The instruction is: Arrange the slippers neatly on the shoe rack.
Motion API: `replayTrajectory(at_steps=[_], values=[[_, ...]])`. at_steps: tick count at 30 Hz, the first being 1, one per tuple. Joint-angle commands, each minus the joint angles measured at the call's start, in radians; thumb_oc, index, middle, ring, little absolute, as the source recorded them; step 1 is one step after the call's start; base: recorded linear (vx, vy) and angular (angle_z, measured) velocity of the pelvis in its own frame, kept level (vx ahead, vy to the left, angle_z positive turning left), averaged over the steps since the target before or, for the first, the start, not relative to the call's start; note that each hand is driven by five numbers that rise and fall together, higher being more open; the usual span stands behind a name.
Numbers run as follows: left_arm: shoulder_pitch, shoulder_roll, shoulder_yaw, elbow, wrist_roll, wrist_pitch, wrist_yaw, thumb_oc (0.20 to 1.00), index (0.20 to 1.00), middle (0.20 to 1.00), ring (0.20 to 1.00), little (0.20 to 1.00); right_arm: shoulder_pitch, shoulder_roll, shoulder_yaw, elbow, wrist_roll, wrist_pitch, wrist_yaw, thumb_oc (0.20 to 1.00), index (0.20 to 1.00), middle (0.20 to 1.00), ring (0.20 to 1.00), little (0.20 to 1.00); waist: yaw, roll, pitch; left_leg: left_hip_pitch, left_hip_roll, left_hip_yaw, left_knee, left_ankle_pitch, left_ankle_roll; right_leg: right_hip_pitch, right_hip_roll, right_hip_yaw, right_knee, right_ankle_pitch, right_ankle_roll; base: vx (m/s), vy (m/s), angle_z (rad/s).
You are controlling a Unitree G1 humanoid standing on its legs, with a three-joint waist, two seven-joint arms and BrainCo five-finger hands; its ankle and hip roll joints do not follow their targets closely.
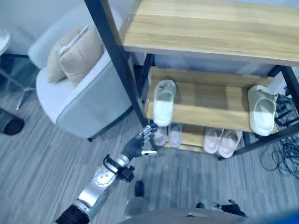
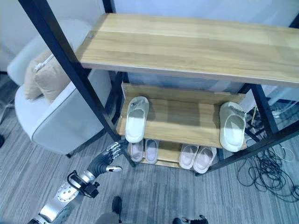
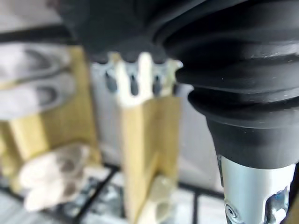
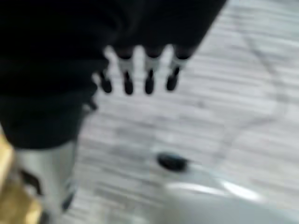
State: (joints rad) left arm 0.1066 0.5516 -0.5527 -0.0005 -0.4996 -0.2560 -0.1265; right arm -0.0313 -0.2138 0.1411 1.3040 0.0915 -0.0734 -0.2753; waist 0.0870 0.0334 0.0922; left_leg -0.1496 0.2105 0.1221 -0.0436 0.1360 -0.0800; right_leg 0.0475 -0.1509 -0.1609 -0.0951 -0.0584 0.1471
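The shoe rack point(image 1: 210, 28) has wooden shelves in a black frame. On its middle shelf lie two pale green-white slippers, one at the left end point(image 1: 163, 101) and one at the right end point(image 1: 261, 109), far apart. The bottom shelf holds a small pinkish pair point(image 1: 169, 135) on the left and a larger pinkish pair point(image 1: 222, 141) to the right. My left hand point(image 1: 140, 142) hovers just in front of the rack's left front post, below the left slipper, fingers relaxed and empty. My right hand point(image 4: 140, 74) hangs over the grey floor with straight fingers and nothing in it.
A grey armchair point(image 1: 88, 107) with a beige cushion point(image 1: 74, 56) stands close to the rack's left side. Loose cables point(image 1: 280, 158) lie on the floor at the rack's right end. A dark object point(image 1: 9, 125) sits on the floor at far left.
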Motion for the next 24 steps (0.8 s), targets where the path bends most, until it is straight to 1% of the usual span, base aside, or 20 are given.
replayTrajectory(at_steps=[1,2,3,4,5,6,7,8,9,10,11,12,13,14,15,16,18,19,22,24], values=[[-0.087,-0.008,0.013,-0.125,0.029,-0.031,-0.016,1.000,1.000,1.000,1.000,1.000,-0.006,0.003,0.062,0.005,-0.046,-0.002,-0.037,1.000,1.000,1.000,1.000,1.000,-0.018,-0.049,-0.013,-0.024,-0.019,-0.124,-0.021,0.057,-0.057,0.023,0.050,0.014,0.094,-0.049,-0.005,-0.31,-0.391,0.08],[-0.115,-0.038,-0.002,-0.124,0.025,-0.035,-0.007,1.000,1.000,1.000,1.000,1.000,-0.022,-0.012,0.068,0.010,-0.055,-0.001,-0.045,1.000,1.000,1.000,1.000,1.000,-0.017,-0.062,0.001,-0.043,-0.075,-0.241,0.021,0.010,-0.038,0.007,0.059,0.033,0.079,-0.016,-0.011,-0.27,-0.306,0.09],[-0.122,-0.045,-0.011,-0.121,0.036,-0.036,-0.008,1.000,1.000,1.000,1.000,1.000,-0.024,-0.016,0.067,0.014,-0.057,0.000,-0.042,1.000,1.000,1.000,1.000,1.000,-0.020,-0.066,-0.006,-0.035,-0.104,-0.258,0.027,-0.014,-0.029,0.000,0.062,0.042,0.069,-0.005,-0.012,-0.17,-0.201,-0.55],[-0.133,-0.055,-0.023,-0.114,0.050,-0.039,-0.006,1.000,1.000,1.000,1.000,1.000,-0.024,-0.020,0.064,0.021,-0.062,0.002,-0.041,1.000,1.000,1.000,1.000,1.000,-0.027,-0.069,-0.016,-0.024,-0.131,-0.246,0.031,-0.040,-0.011,0.002,0.060,0.046,0.055,0.002,-0.012,-0.04,-0.069,-0.78],[-0.139,-0.068,-0.033,-0.113,0.054,-0.033,-0.009,1.000,1.000,1.000,1.000,1.000,-0.019,-0.020,0.060,0.027,-0.067,0.008,-0.037,1.000,1.000,1.000,1.000,1.000,-0.036,-0.071,-0.028,-0.021,-0.162,-0.195,0.044,-0.065,0.015,0.008,0.055,0.042,0.041,0.009,-0.009,0.00,-0.010,-0.88],[-0.141,-0.076,-0.036,-0.115,0.061,-0.030,-0.007,1.000,1.000,1.000,1.000,1.000,-0.012,-0.017,0.061,0.028,-0.070,0.012,-0.035,1.000,1.000,1.000,1.000,1.000,-0.039,-0.072,-0.038,-0.021,-0.185,-0.155,0.056,-0.074,0.026,0.007,0.053,0.047,0.041,0.014,-0.010,0.08,0.064,-0.23],[-0.146,-0.071,-0.058,-0.120,0.169,-0.043,0.023,1.000,1.000,1.000,1.000,1.000,-0.010,-0.014,0.092,0.021,-0.096,0.004,-0.042,1.000,1.000,1.000,1.000,1.000,-0.027,-0.056,-0.054,0.001,-0.236,-0.190,0.017,-0.075,0.043,-0.012,0.076,0.065,0.055,0.015,-0.019,0.21,0.149,-0.07],[-0.237,-0.043,-0.050,-0.151,0.346,-0.066,0.092,1.000,1.000,1.000,1.000,1.000,0.012,0.024,0.091,0.019,-0.121,0.004,-0.058,1.000,1.000,1.000,1.000,1.000,-0.050,-0.055,-0.078,0.039,-0.249,-0.199,-0.044,-0.068,0.053,-0.007,0.085,0.073,0.066,0.012,-0.015,0.27,0.178,0.00],[-0.267,-0.019,-0.032,-0.148,0.450,-0.086,0.147,1.000,1.000,1.000,1.000,1.000,0.017,0.043,0.112,0.000,-0.152,0.007,-0.055,1.000,1.000,1.000,1.000,1.000,-0.055,-0.052,-0.073,0.058,-0.244,-0.188,-0.044,-0.091,0.070,-0.043,0.066,0.054,0.186,0.001,0.002,0.28,0.083,-0.26],[-0.298,-0.001,-0.029,-0.138,0.491,-0.089,0.168,1.000,1.000,1.000,1.000,1.000,-0.003,0.053,0.125,-0.001,-0.167,0.013,-0.055,1.000,1.000,1.000,1.000,1.000,-0.055,-0.050,-0.065,0.081,-0.227,-0.181,-0.043,-0.105,0.068,-0.075,0.023,0.042,0.256,0.022,0.030,0.20,-0.049,-0.94],[-0.360,-0.001,-0.024,-0.102,0.567,-0.088,0.213,1.000,1.000,1.000,1.000,1.000,0.003,0.060,0.123,-0.006,-0.164,0.014,-0.055,1.000,1.000,1.000,1.000,1.000,-0.073,-0.032,-0.062,0.102,-0.207,-0.198,-0.044,-0.113,0.066,-0.119,-0.027,0.078,0.247,0.055,0.034,0.10,-0.090,-0.92],[-0.362,-0.003,-0.025,-0.099,0.570,-0.089,0.215,1.000,1.000,1.000,1.000,1.000,0.002,0.059,0.123,-0.007,-0.164,0.014,-0.055,1.000,1.000,1.000,1.000,1.000,-0.073,-0.030,-0.061,0.098,-0.206,-0.198,-0.044,-0.105,0.066,-0.122,-0.025,0.078,0.243,0.065,0.034,0.09,-0.079,-0.72],[-0.377,0.001,-0.015,-0.090,0.605,-0.090,0.234,1.000,1.000,1.000,1.000,1.000,0.010,0.062,0.122,-0.007,-0.163,0.017,-0.056,1.000,1.000,1.000,1.000,1.000,-0.080,-0.027,-0.064,0.111,-0.201,-0.200,-0.044,-0.119,0.063,-0.130,-0.045,0.091,0.220,0.079,0.035,0.04,-0.042,0.27],[-0.385,0.001,-0.008,-0.080,0.630,-0.093,0.252,1.000,1.000,1.000,1.000,1.000,0.020,0.064,0.122,-0.011,-0.165,0.017,-0.054,1.000,1.000,1.000,1.000,1.000,-0.088,-0.025,-0.059,0.118,-0.199,-0.198,-0.044,-0.116,0.061,-0.138,-0.058,0.093,0.197,0.105,0.035,0.11,-0.069,0.27],[-0.391,0.002,-0.002,-0.074,0.648,-0.096,0.264,1.000,1.000,1.000,1.000,1.000,0.026,0.062,0.116,-0.005,-0.162,0.022,-0.055,1.000,1.000,1.000,1.000,1.000,-0.088,-0.032,-0.062,0.124,-0.208,-0.199,-0.044,-0.129,0.059,-0.116,-0.067,0.090,0.154,0.091,0.036,0.05,-0.054,0.23],[-0.391,0.010,0.005,-0.073,0.679,-0.098,0.264,1.000,1.000,1.000,1.000,1.000,0.031,0.064,0.111,0.001,-0.164,0.023,-0.053,1.000,1.000,1.000,1.000,1.000,-0.092,-0.041,-0.064,0.129,-0.215,-0.199,-0.044,-0.127,0.059,-0.100,-0.073,0.084,0.122,0.105,0.043,0.09,-0.070,0.18],[-0.390,0.018,0.026,-0.057,0.753,-0.095,0.281,1.000,1.000,1.000,1.000,1.000,0.042,0.069,0.107,0.020,-0.173,0.030,-0.042,1.000,1.000,1.000,1.000,1.000,-0.089,-0.052,-0.089,0.138,-0.213,-0.192,-0.044,-0.137,0.051,-0.072,-0.076,0.072,0.082,0.131,0.058,0.09,-0.073,0.34],[-0.389,0.018,0.026,-0.057,0.754,-0.095,0.282,1.000,1.000,1.000,1.000,1.000,0.043,0.069,0.107,0.020,-0.173,0.030,-0.042,1.000,1.000,1.000,1.000,1.000,-0.090,-0.052,-0.089,0.139,-0.213,-0.193,-0.044,-0.137,0.051,-0.068,-0.076,0.071,0.077,0.133,0.058,0.09,-0.093,0.44],[-0.394,0.032,0.034,-0.014,0.885,-0.088,0.334,1.000,1.000,1.000,1.000,1.000,0.049,0.068,0.108,0.045,-0.186,0.033,-0.039,1.000,1.000,1.000,1.000,1.000,-0.092,-0.052,-0.116,0.142,-0.200,-0.189,-0.044,-0.135,0.033,-0.029,-0.057,0.065,0.032,0.131,0.055,0.06,-0.084,0.03],[-0.396,0.027,0.030,0.000,0.921,-0.083,0.347,1.000,1.000,1.000,1.000,1.000,0.050,0.064,0.100,0.046,-0.179,0.031,-0.043,1.000,1.000,1.000,1.000,1.000,-0.095,-0.050,-0.122,0.142,-0.195,-0.191,-0.044,-0.133,0.026,-0.020,-0.051,0.060,0.024,0.124,0.052,0.03,-0.036,-0.01]])
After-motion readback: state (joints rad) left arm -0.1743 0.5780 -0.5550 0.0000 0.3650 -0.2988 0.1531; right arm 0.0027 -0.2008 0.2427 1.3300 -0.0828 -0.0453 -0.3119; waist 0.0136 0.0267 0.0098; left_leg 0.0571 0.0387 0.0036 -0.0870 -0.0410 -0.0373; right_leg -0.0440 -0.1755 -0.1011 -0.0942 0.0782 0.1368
